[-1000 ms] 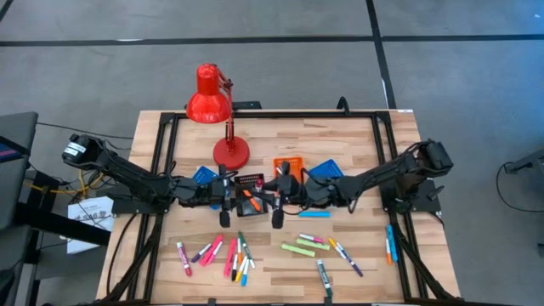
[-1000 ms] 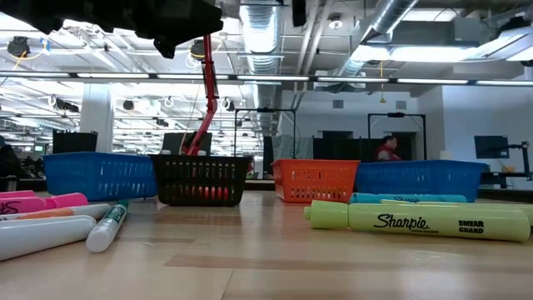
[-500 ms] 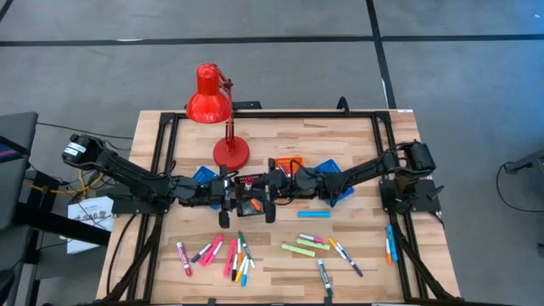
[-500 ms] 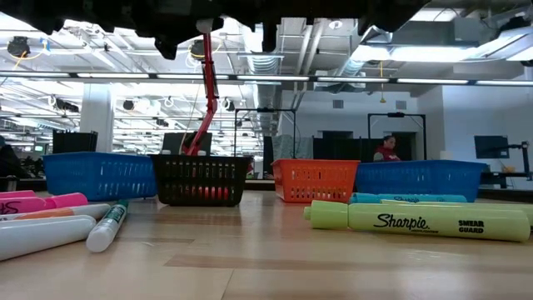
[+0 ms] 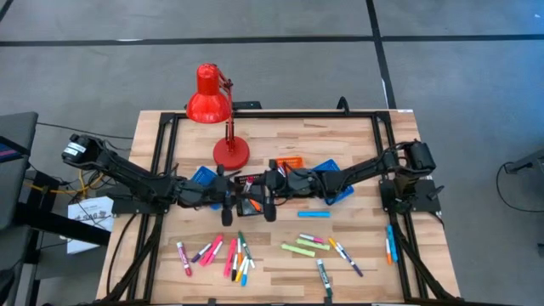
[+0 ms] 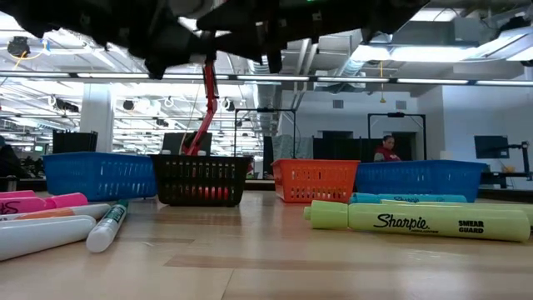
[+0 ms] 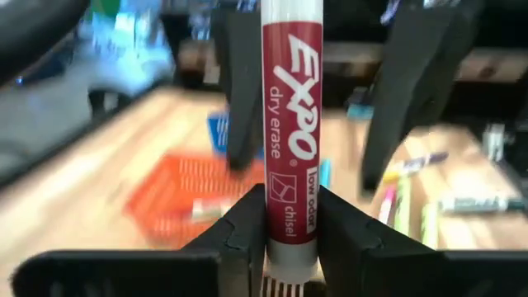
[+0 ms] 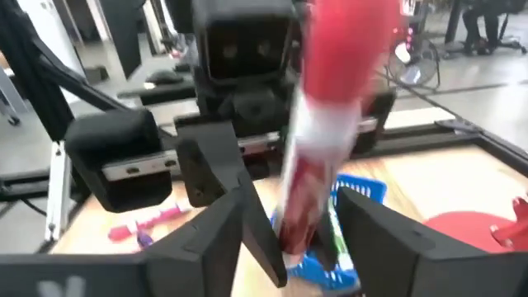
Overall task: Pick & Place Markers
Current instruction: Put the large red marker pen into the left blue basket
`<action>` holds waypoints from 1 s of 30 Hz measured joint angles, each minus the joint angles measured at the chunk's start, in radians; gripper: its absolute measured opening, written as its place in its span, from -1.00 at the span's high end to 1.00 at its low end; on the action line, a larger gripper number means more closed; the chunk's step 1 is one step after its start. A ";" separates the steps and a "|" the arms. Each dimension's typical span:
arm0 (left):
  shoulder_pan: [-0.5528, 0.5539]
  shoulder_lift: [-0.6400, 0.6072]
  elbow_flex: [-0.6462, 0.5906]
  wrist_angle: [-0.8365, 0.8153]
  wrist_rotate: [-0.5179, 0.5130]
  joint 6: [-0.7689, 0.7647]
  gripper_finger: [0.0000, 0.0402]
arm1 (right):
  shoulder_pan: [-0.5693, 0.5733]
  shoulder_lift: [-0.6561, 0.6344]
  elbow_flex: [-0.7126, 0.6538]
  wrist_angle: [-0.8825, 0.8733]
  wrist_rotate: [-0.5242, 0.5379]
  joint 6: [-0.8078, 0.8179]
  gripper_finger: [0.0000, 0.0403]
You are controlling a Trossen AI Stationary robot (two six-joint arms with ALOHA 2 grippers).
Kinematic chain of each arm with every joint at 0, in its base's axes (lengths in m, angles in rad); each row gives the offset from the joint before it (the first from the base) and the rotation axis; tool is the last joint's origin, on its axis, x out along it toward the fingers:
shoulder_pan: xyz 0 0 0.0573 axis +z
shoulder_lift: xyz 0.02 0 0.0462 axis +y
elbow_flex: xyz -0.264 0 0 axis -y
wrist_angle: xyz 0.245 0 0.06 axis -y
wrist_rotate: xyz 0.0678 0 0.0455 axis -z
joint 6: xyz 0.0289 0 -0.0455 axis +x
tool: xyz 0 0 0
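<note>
Right now your red marker (image 7: 289, 132) stands upright above the black tray (image 5: 249, 184), clamped at its lower end by the left hand (image 7: 290, 227). Your right hand (image 8: 290, 219) faces it from the other side of that tray; its fingers stand apart around the same marker without gripping it. Beside the black tray sit the orange tray (image 5: 290, 163) and two blue trays (image 5: 332, 171). Near the bench's (image 5: 280, 136) front edge, well short of the black tray, loose markers (image 5: 231, 255) lie scattered
</note>
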 joint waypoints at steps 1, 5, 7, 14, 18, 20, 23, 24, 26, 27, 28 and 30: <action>-0.006 0.000 0.000 -0.055 -0.005 -0.039 0.58 | 0.001 -0.003 0.000 -0.017 0.000 -0.001 0.02; -0.034 -0.055 -0.001 -0.276 -0.009 -0.149 0.63 | 0.002 -0.015 0.000 -0.151 0.064 0.000 -0.12; -0.046 -0.127 -0.001 -0.404 -0.018 -0.191 0.63 | 0.001 -0.015 0.000 -0.245 0.095 -0.003 -0.16; -0.049 -0.412 -0.001 -1.003 0.019 -0.218 0.59 | 0.015 -0.015 0.000 -0.411 0.095 0.079 -0.15; -0.029 -0.469 -0.021 -1.168 0.024 -0.245 0.60 | 0.031 -0.017 0.000 -0.391 0.091 0.050 -0.12; -0.012 -0.463 -0.024 -1.148 0.036 -0.239 0.58 | 0.036 -0.017 0.000 -0.381 0.091 0.012 -0.11; 0.014 -0.429 -0.026 -1.151 0.040 -0.255 0.54 | 0.037 -0.017 0.000 -0.352 0.090 -0.023 -0.11; 0.026 -0.412 -0.026 -1.153 0.041 -0.265 0.53 | 0.036 -0.017 0.000 -0.334 0.090 -0.024 -0.11; 0.049 -0.374 -0.028 -1.151 0.042 -0.272 0.53 | 0.036 -0.017 0.000 -0.302 0.090 -0.026 -0.11; 0.061 -0.352 -0.028 -1.151 0.049 -0.282 0.53 | 0.036 -0.017 0.000 -0.287 0.090 -0.026 -0.11; 0.072 -0.326 -0.028 -1.149 0.056 -0.291 0.52 | 0.036 -0.017 0.000 -0.276 0.090 -0.027 -0.11; 0.092 -0.275 -0.028 -1.149 0.073 -0.315 0.51 | 0.035 -0.017 0.000 -0.263 0.088 -0.034 -0.11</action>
